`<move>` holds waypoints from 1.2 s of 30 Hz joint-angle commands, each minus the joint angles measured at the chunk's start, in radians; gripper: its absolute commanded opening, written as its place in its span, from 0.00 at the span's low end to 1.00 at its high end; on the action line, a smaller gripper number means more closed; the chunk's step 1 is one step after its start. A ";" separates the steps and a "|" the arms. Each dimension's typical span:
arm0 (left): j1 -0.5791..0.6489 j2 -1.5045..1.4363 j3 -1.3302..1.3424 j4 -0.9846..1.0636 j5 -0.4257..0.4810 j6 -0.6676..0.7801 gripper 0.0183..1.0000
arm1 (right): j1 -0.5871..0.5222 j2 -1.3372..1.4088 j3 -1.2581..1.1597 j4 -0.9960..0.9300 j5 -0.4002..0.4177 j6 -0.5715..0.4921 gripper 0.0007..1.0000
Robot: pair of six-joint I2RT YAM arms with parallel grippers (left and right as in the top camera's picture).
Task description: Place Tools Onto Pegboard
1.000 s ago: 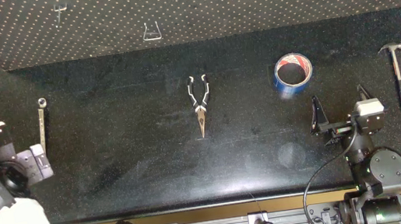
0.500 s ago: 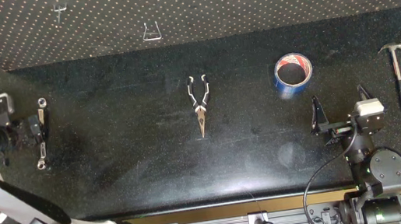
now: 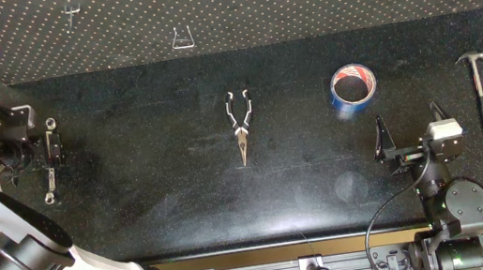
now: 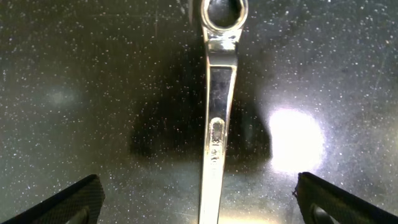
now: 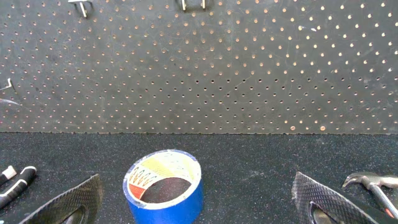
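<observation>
Steel wrench (image 3: 50, 164) lies flat at the far left of the worktop (image 3: 156, 199). The left gripper (image 4: 199, 205) is poised over its shank, fingers spread wide to either side and gripping nothing. Pliers (image 3: 240, 124), blue tape roll (image 3: 352, 87) and hammer (image 3: 478, 87) lie further right. The right gripper (image 3: 409, 135) sits open and empty near the tape. Pegboard (image 3: 224, 10) hooks are bare: no tool hung, all four outstanding.
</observation>
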 commanded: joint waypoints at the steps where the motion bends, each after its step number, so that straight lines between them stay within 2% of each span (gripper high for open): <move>1: 0.003 0.034 0.022 -0.003 -0.015 -0.029 1.00 | -0.004 -0.007 -0.003 -0.004 0.002 -0.014 1.00; 24: 0.003 0.064 0.022 0.051 -0.022 -0.055 1.00 | -0.004 -0.007 -0.003 -0.003 0.002 -0.014 1.00; 36: -0.030 0.064 0.022 0.079 0.023 -0.080 1.00 | -0.004 -0.007 -0.003 -0.003 0.002 -0.014 1.00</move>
